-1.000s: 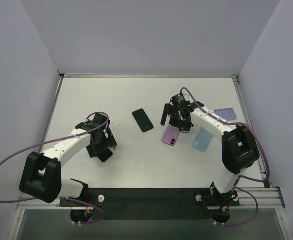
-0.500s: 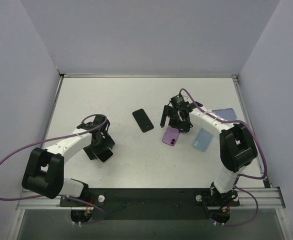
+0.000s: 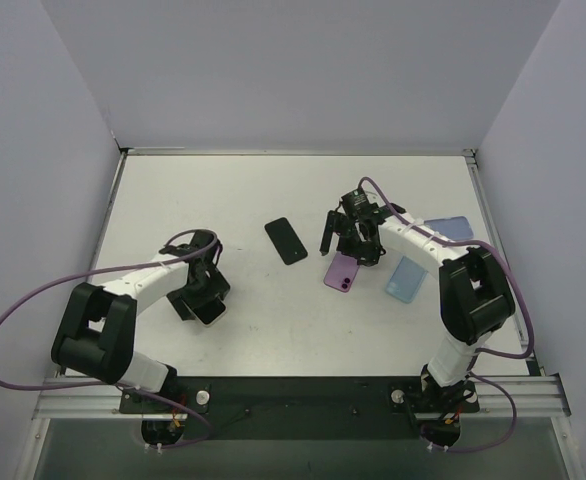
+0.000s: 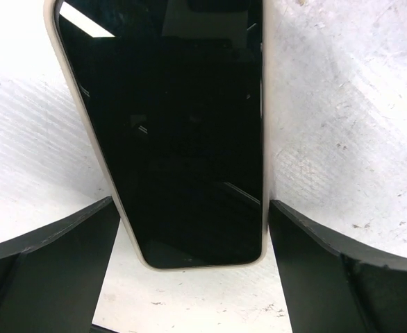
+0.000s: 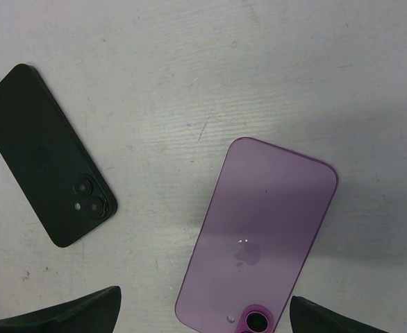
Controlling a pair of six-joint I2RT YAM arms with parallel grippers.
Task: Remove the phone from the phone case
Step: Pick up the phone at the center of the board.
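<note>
Cream case (image 3: pixel 211 313): lying toward the near-left corner of the table (image 3: pixel 273 190), phone (image 4: pixel 183 125) sitting inside, screen up.
Left gripper (image 4: pixel 189 208): hanging spread wide, straddling the case.
Right gripper (image 5: pixel 203 298): hovering spread above a purple phone (image 5: pixel 259 229), right of centre.

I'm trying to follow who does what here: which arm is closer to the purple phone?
The right. The right gripper hangs open directly above the purple phone, fingers either side of it. The left gripper is far off to the left, over a cream-cased phone.
</note>
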